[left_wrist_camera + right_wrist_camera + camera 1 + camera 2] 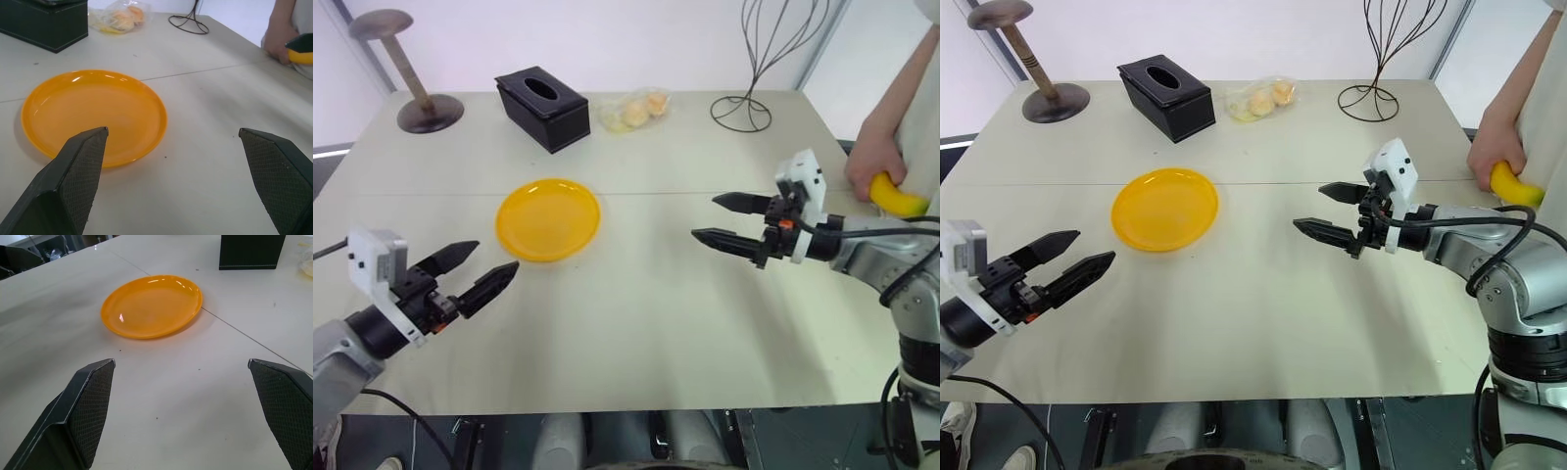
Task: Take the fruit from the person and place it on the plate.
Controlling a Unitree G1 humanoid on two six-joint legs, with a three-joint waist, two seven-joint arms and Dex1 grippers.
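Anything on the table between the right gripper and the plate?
No: bare tabletop runs from the open right gripper to the plate, clearest in the right wrist view.

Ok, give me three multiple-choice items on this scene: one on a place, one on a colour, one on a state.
1. Where is the banana?
A. on the plate
B. in the person's hand
C. in the right gripper

2. What colour is the plate?
A. yellow-orange
B. blue
C. white

3. How are the right gripper's fingers?
A. shut on the banana
B. shut on nothing
C. open

Key: B, the hand grips it at the table's edge; A, it shows glossy yellow-orange; C, the fingers stand apart with nothing between.
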